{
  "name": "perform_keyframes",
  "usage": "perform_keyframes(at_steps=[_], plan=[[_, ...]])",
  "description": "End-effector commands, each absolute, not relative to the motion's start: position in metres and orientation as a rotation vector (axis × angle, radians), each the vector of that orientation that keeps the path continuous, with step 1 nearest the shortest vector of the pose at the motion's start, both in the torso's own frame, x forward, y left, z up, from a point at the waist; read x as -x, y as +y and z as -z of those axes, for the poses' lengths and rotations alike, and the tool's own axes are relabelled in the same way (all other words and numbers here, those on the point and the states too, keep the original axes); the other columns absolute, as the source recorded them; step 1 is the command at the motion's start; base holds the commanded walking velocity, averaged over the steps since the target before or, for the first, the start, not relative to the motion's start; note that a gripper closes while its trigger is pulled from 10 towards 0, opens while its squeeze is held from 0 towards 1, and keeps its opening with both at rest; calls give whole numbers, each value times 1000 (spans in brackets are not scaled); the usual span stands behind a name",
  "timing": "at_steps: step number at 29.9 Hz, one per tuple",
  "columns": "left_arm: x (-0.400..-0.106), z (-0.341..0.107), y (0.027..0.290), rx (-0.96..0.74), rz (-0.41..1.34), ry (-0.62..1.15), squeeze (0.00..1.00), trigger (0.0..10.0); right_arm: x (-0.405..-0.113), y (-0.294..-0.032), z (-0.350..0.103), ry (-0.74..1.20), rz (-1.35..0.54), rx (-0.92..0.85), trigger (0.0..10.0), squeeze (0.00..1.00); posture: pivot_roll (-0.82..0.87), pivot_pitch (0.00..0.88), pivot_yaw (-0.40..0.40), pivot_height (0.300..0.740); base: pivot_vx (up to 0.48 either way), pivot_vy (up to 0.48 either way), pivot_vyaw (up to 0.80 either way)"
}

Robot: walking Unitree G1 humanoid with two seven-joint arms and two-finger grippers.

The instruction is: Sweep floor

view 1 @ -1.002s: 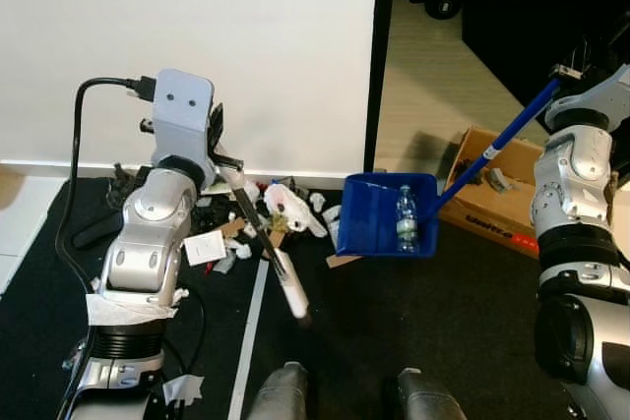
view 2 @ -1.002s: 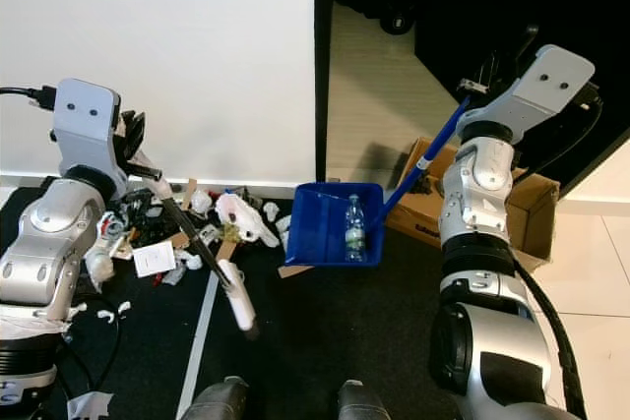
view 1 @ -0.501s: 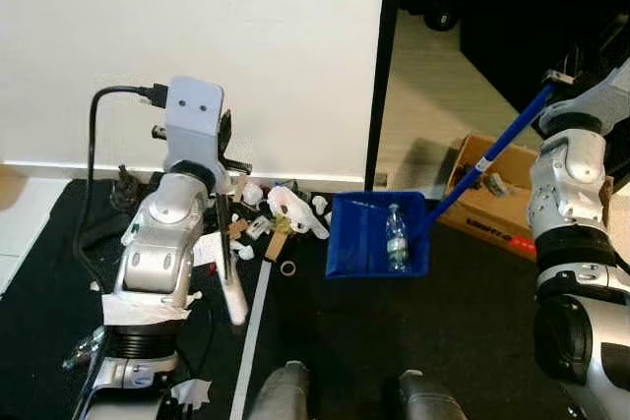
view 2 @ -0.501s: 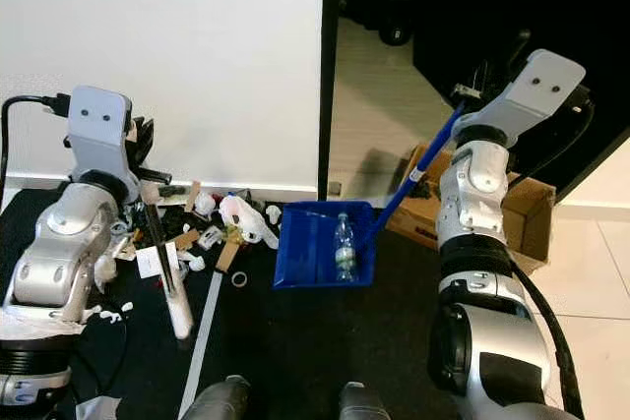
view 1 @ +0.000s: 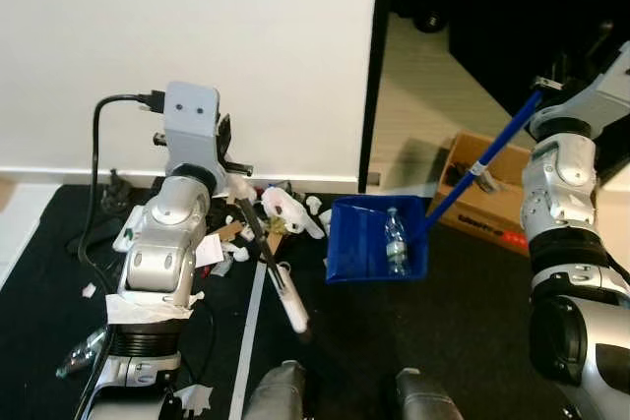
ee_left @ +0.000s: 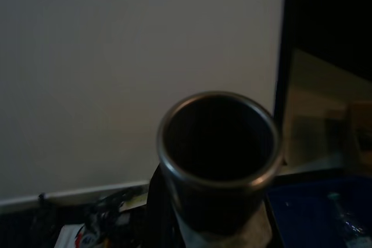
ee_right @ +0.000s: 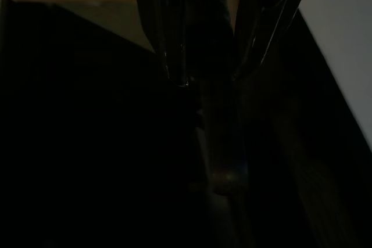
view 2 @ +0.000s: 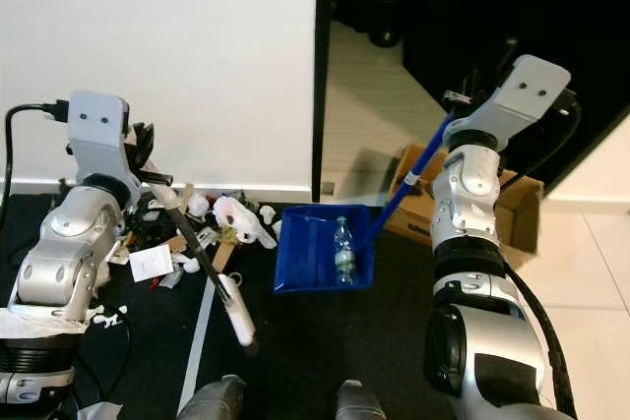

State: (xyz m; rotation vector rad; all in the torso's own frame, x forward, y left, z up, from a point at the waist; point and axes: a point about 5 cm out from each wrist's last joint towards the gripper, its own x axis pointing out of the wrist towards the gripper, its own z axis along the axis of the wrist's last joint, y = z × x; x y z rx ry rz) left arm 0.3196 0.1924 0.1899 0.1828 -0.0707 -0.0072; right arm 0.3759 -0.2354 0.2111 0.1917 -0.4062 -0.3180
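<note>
Swung out again, the left claw [view 1: 228, 152] grips the broom [view 1: 268, 261] slanting floorward beside litter [view 1: 281, 211]; right claw [view 2: 455, 97] clamps the dustpan [view 1: 374, 241] handle.

A dustpan [view 1: 377, 239] sits on the floor mat [view 1: 463, 312] with a bottle [view 1: 396, 240] lying in it. Left of it, litter [view 1: 281, 213] is heaped along the wall [view 1: 197, 36]. A cardboard box [view 1: 482, 194] stands behind, to the right.
</note>
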Motion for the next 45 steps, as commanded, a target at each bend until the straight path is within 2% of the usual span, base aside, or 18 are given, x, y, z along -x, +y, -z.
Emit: perform_keyframes(at_steps=[1,45], plan=[[-320,-193,192,-183,-3,-100,0,10000,-376,-238,-217,-436,332,-208,10000,0,56,79,54,740,0,0,-800],[-321,-192,191,-174,-14,-96,0,10000,-376,-238,-219,-441,317,-191,10000,0,53,96,53,740,0,0,-782]])
